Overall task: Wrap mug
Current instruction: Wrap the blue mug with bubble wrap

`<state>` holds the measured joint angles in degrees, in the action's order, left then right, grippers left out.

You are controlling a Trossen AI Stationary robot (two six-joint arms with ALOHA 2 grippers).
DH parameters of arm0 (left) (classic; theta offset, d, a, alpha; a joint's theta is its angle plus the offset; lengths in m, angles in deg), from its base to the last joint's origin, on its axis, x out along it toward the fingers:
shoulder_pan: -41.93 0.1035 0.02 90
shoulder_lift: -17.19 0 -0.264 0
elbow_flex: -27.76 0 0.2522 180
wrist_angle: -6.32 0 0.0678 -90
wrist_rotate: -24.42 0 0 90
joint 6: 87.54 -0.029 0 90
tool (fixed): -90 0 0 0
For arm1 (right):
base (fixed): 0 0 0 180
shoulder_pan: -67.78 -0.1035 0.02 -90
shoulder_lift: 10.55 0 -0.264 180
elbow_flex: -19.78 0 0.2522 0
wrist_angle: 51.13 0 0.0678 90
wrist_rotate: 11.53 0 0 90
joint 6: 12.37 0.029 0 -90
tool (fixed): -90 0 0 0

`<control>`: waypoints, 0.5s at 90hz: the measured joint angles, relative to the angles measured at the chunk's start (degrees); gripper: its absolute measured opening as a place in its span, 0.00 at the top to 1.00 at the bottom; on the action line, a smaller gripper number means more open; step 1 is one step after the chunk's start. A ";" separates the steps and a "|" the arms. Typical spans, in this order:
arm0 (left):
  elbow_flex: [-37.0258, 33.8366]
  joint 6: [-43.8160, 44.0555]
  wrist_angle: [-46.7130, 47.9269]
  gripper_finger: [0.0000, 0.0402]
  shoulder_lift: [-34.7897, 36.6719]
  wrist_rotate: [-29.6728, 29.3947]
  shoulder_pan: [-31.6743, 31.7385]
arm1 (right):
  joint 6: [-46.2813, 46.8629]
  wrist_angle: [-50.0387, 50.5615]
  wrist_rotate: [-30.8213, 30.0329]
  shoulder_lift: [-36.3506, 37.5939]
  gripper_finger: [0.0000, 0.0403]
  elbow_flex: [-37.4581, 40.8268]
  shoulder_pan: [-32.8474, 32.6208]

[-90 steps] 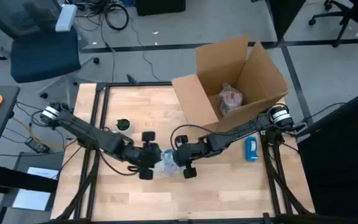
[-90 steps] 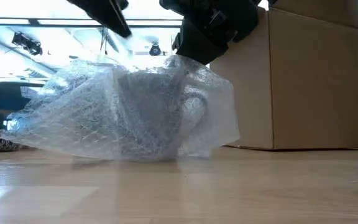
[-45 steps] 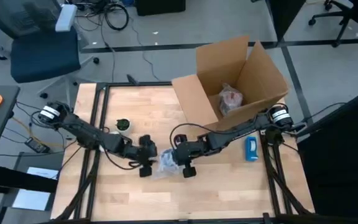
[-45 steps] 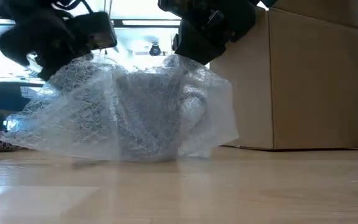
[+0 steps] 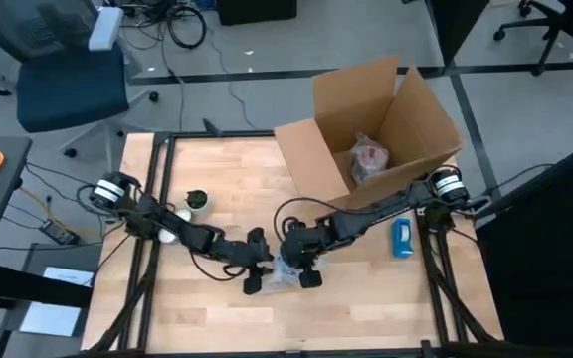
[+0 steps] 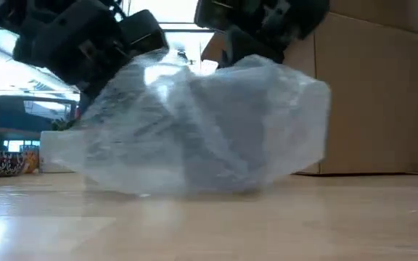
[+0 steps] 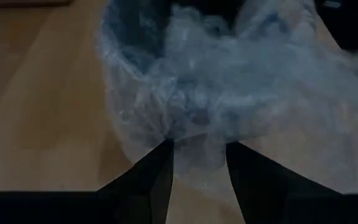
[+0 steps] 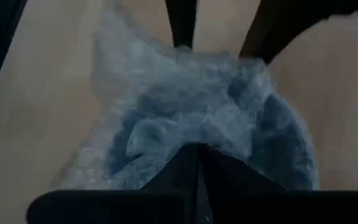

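Observation:
A dark mug (image 6: pixel 227 138) lies inside a bundle of clear bubble wrap (image 5: pixel 286 272) on the wooden table, near its middle. The wrap covers the mug on all sides that show (image 6: pixel 194 127). My left gripper (image 5: pixel 258 267) is at the bundle's left side, open, with a bunch of wrap (image 7: pixel 197 140) between its fingers. My right gripper (image 5: pixel 301 261) is on the bundle's right and far side, shut on the wrap (image 8: pixel 197 134). My left gripper has its open fingers (image 7: pixel 163 162) on either side of a gathered edge of the wrap (image 7: pixel 194 146), their tips against it. It comes in slanting from the table's left. The bundle rests on the table. My right gripper pinches a fold of the wrap (image 8: pixel 194 142) on top of the bundle between its shut fingers. It comes from the table's right, slanting down. The wrap is drawn over the mug, and the bundle's underside stays on the table.
An open cardboard box (image 5: pixel 376 134) with a wrapped thing inside stands at the far right. A blue object (image 5: pixel 402 237) lies by the right edge. A small dark round thing (image 5: pixel 198 200) sits at the left. Bare wood lies toward the near edge.
My left gripper has swung from the bundle's left side toward the near edge and the right, and now bears on the wrap. The wrap has been folded over the mug, hiding its handle, and the bundle has shifted a little toward the near edge. My right gripper went with it.

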<state>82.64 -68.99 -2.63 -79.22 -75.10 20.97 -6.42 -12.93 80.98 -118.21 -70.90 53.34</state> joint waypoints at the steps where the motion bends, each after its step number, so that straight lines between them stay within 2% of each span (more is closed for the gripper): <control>1: 0.18 -0.25 -0.01 0.67 -0.03 0.03 -0.01 | 0.07 0.34 0.19 0.01 1.00 0.00 -0.01; 18: 2.26 -2.88 -0.28 0.67 -0.07 0.13 -0.01 | 1.59 6.63 3.23 0.06 1.00 -0.18 -0.53; 32: 2.39 -3.31 -0.28 0.67 -0.07 -1.25 -0.01 | 5.48 14.11 5.84 0.16 1.00 -0.20 -1.35; 45: 2.39 -3.33 -0.26 0.67 -0.07 -1.66 -0.01 | 9.52 16.63 8.28 0.05 1.00 -1.41 -3.02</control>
<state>85.03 -72.31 -2.89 -79.30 -76.76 20.95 3.09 3.70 89.26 -118.16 -72.31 50.32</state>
